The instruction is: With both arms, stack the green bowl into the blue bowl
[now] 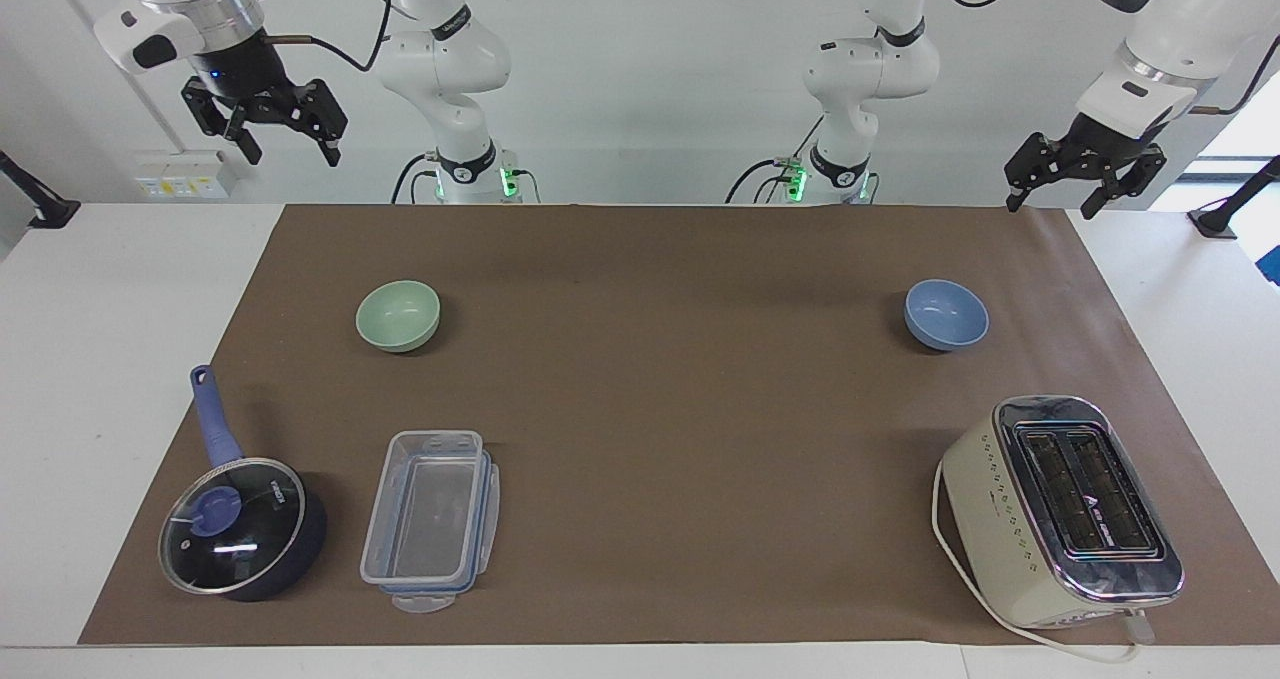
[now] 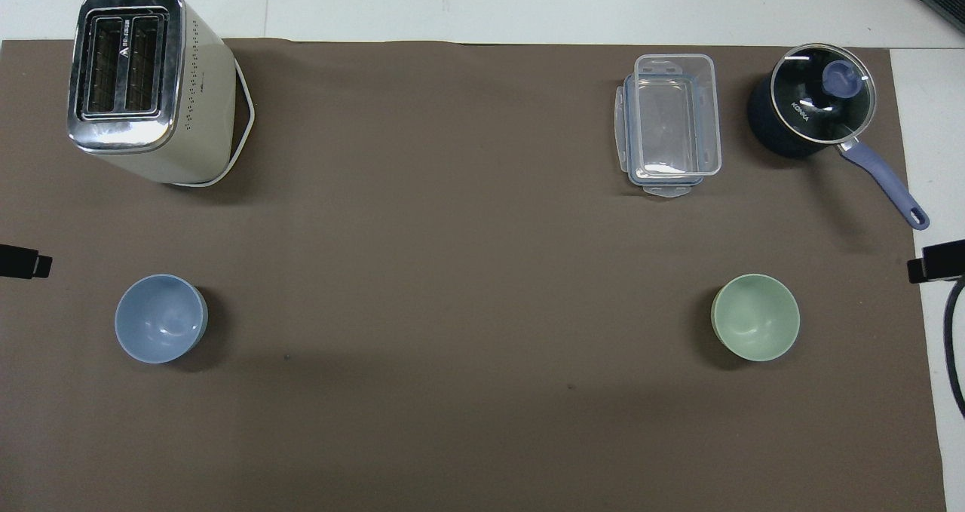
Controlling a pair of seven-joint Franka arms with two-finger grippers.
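Both my grippers hang high, fingers spread, holding nothing: right gripper point(image 1: 268, 131) over the table edge at the right arm's end, left gripper point(image 1: 1080, 172) over the mat corner at the left arm's end. Green bowl point(image 1: 398, 315) sits upright on the mat toward the right arm's end, blue bowl point(image 1: 946, 314) well apart toward the left arm's end, both untouched. Best bet: drop my left fingers straddling the blue rim, pinch one wall squarely, lift level; right arm waits.
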